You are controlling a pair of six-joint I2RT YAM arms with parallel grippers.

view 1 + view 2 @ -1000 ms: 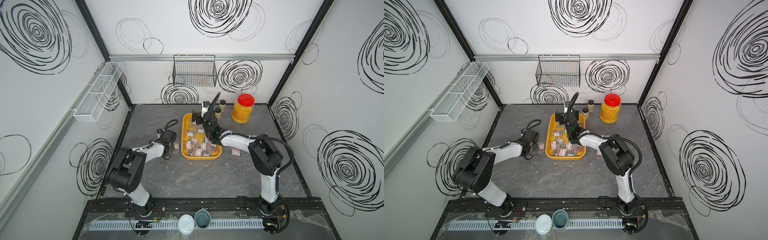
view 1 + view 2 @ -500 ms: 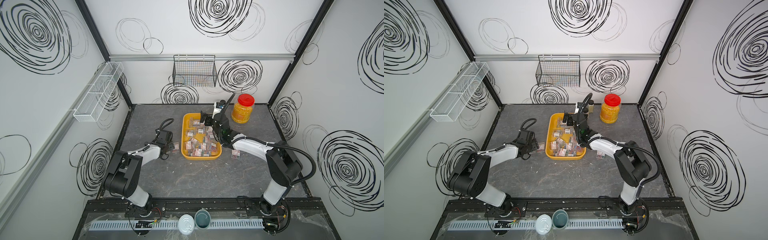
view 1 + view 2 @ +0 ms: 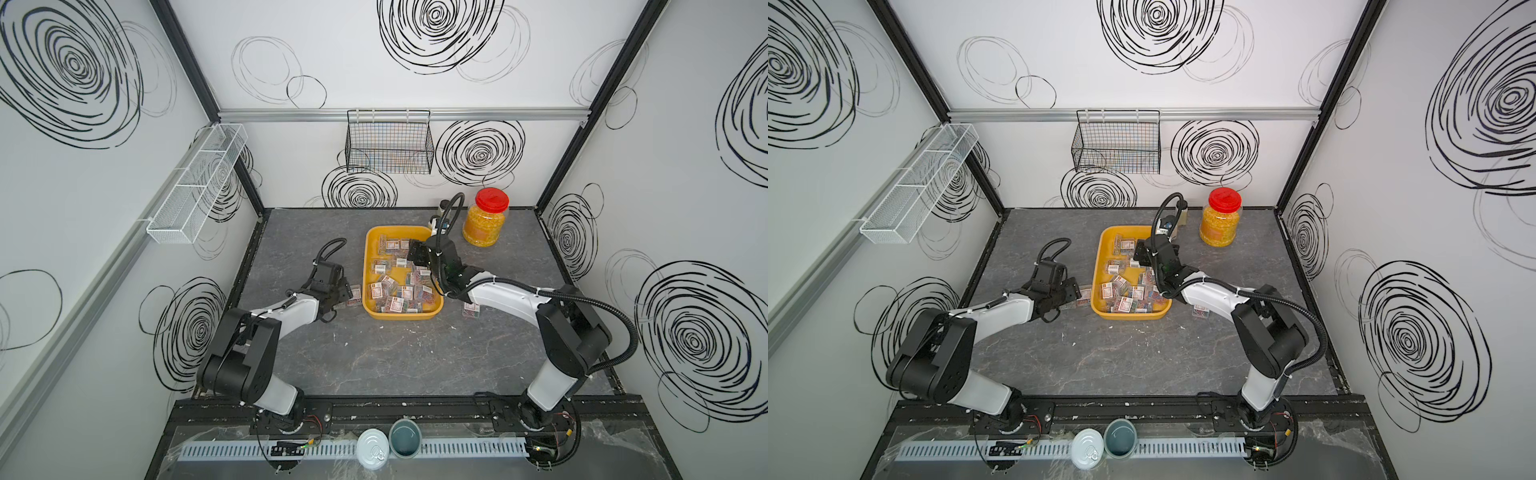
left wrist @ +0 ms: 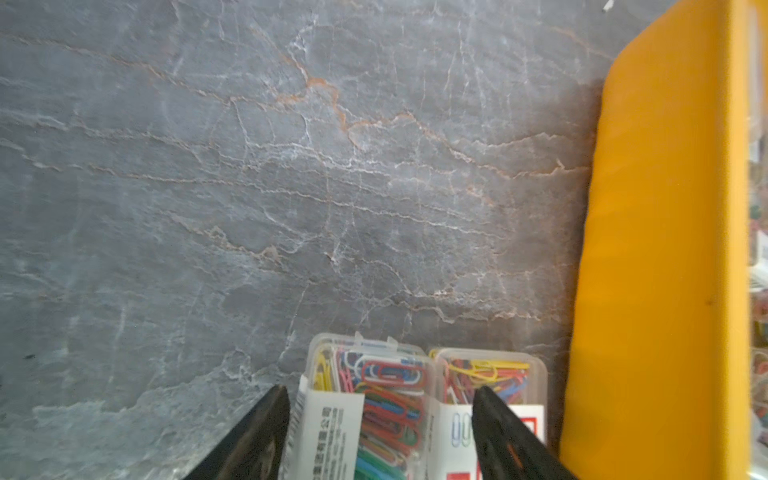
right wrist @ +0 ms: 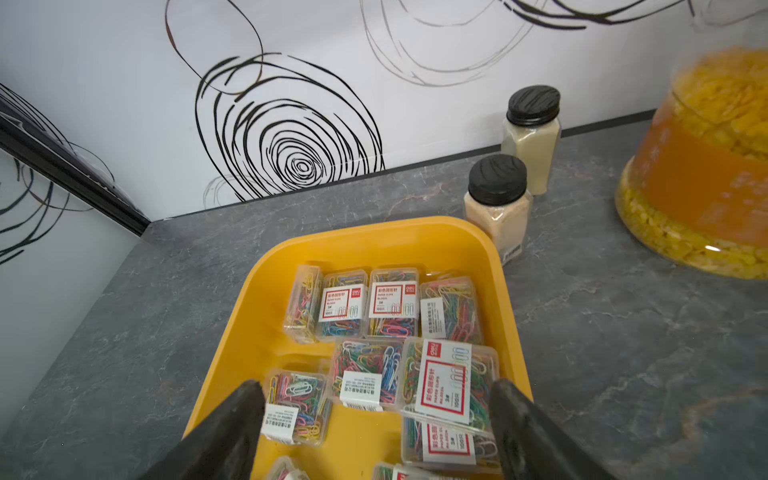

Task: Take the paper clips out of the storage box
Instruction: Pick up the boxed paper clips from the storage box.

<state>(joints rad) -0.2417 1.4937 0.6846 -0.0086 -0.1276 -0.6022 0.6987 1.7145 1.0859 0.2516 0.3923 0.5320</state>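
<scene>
Left hand (image 4: 380,390): hanging low over the tabletop (image 3: 395,361), just beside the storage box (image 4: 656,249), fingers standing apart, straddling one of a pair of cases (image 4: 365,415)
Right hand (image 5: 376,386): hovering above the far half of the storage box, fingers spread wide, gripping nothing, labelled cases lying beneath the gap
Paper clips (image 5: 446,382): mostly lying inside the storage box, some overlapping, one standing on edge near the far wall
Pair of cases: resting on the tabletop, touching each other, on the left arm's side
Single case (image 3: 471,309): lying on the tabletop near the box, on the right arm's side
Bottles (image 5: 496,199) and jar (image 5: 706,187): standing behind the box's far corner, nearest bottle just beside the rim
</scene>
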